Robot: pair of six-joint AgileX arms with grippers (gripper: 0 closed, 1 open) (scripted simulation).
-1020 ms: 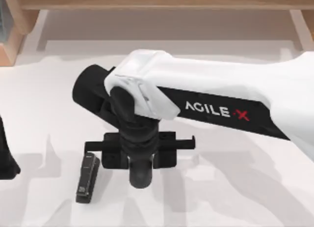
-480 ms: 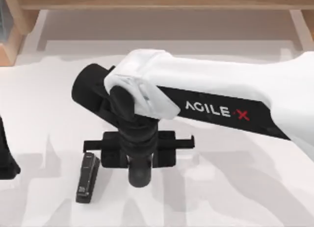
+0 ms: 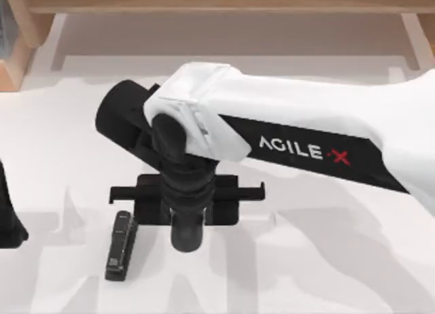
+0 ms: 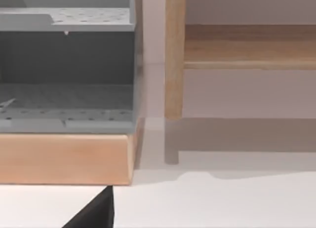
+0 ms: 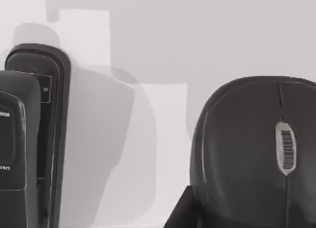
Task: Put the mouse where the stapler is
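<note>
Mouse (image 5: 252, 154) beside stapler (image 3: 121, 245), stapler lengthwise near-to-far, right pincer (image 3: 187, 195) above

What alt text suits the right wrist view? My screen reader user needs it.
A black computer mouse with a grey scroll wheel is held above the white table, apart from a narrow black stapler beside it. A dark edge of the right gripper shows at the mouse's near side.
</note>
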